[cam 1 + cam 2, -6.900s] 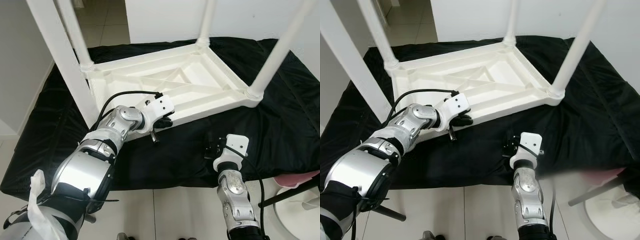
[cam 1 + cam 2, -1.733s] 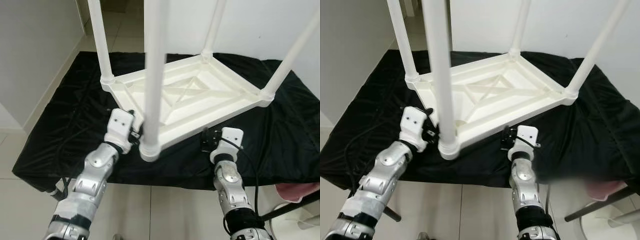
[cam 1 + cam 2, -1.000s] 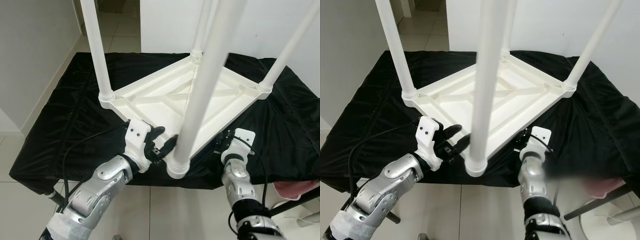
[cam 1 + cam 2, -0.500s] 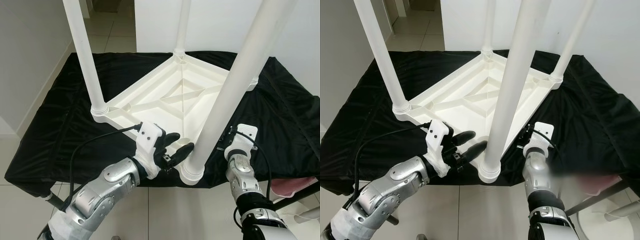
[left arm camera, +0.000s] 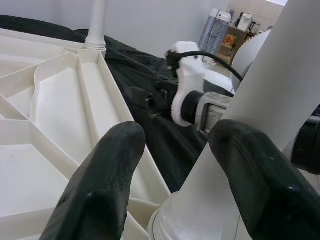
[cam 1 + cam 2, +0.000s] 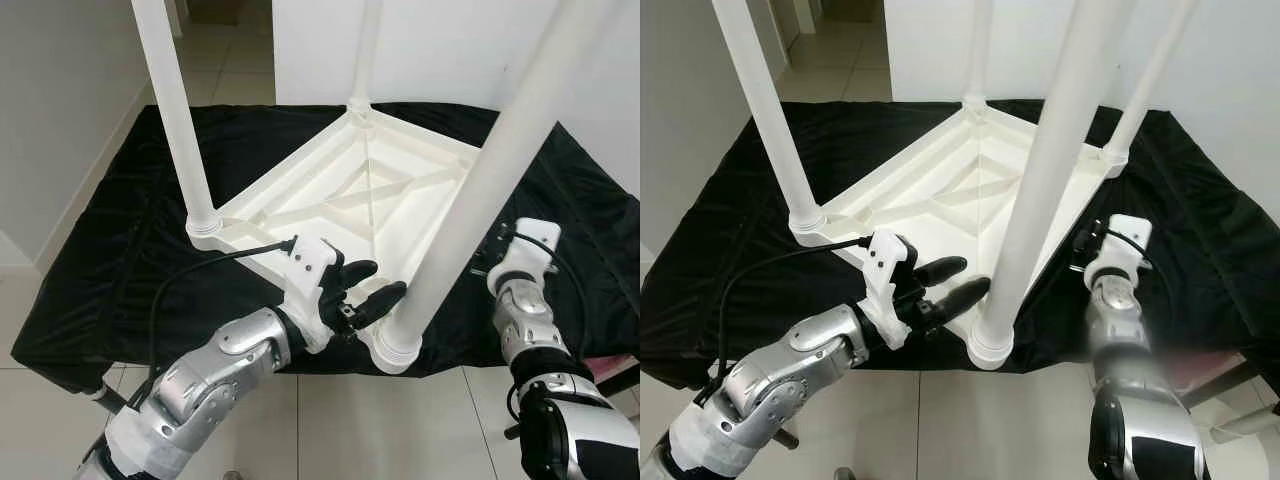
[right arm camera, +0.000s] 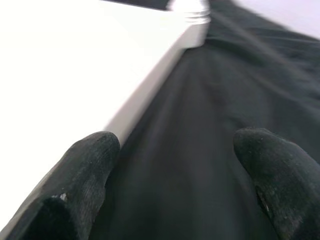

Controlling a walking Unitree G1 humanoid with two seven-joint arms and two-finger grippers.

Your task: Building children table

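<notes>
Upside-down, ribbed white plastic table [image 6: 340,205], round legs

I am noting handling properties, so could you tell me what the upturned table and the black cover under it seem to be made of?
The table looks like moulded white plastic: ribbed underside, tubular legs in round sockets, smooth slightly glossy surface. The black cover appears to be soft fabric, wrinkled and faintly sheeny, possibly velvet-like; its exact weave cannot be told.

Left hand [image 6: 368,288]: arm bent and reaching forward, black fingers [image 5: 100,190] spread apart; right hand [image 7: 170,185]: forearm extended ahead at the right, fingers likewise parted, gripping nothing.
</notes>
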